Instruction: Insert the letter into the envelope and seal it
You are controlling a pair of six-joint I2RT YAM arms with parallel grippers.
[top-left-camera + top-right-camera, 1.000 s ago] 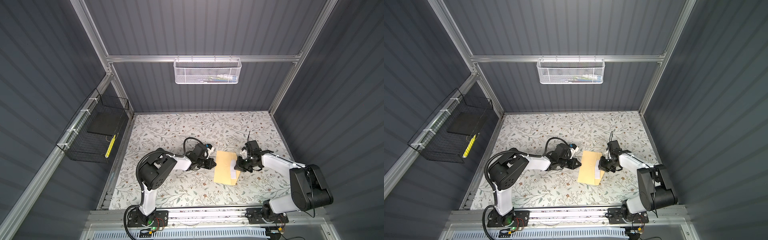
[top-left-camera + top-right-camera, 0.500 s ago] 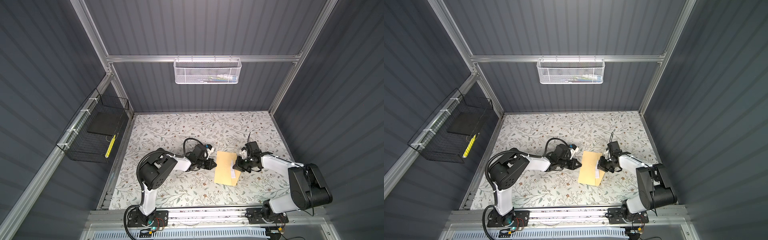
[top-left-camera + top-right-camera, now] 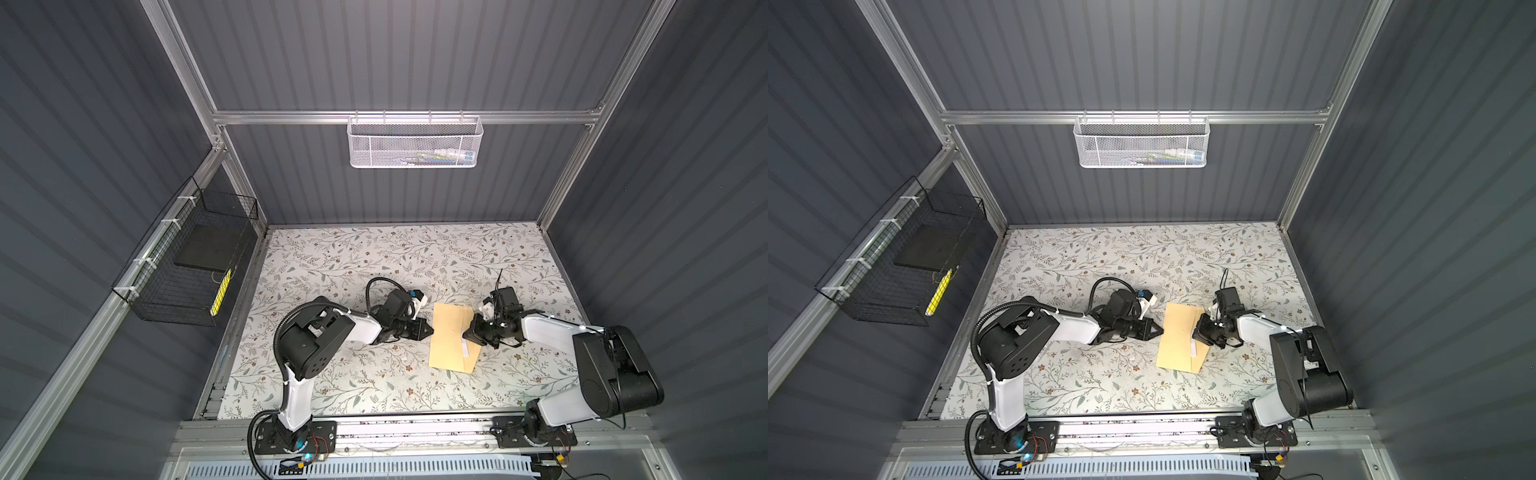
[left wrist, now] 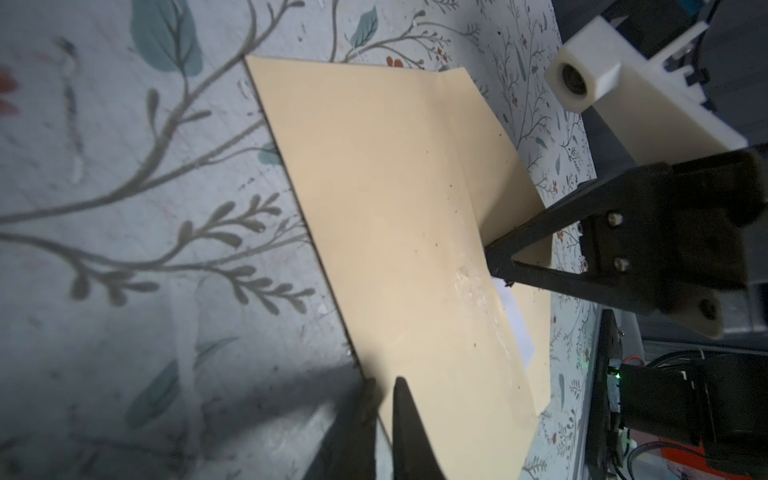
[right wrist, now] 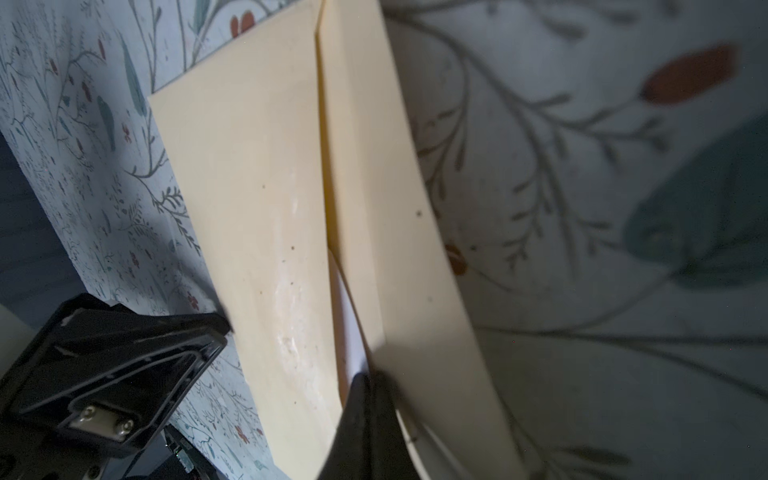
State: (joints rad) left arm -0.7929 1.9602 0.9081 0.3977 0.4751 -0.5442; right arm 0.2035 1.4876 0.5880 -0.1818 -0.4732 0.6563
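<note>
The tan envelope [image 3: 446, 340] [image 3: 1177, 345] lies flat on the floral table in both top views, its flap [image 4: 490, 137] [image 5: 374, 166] half raised along the right side. A white strip of the letter [image 3: 465, 349] [image 4: 517, 320] [image 5: 351, 332] shows at the mouth under the flap; the rest is hidden inside. My left gripper [image 3: 431, 331] [image 4: 384, 384] is shut on the envelope's left edge, one finger above and one below. My right gripper [image 3: 466, 333] [image 5: 370, 380] is shut on the letter's edge, and its tip sits at the flap's fold.
A white mesh basket [image 3: 413, 143] hangs on the back wall. On the left wall hangs a black wire basket [image 3: 191, 266] holding a dark slab and a yellow item. Floral tabletop [image 3: 374, 257] stretches behind and in front of the envelope.
</note>
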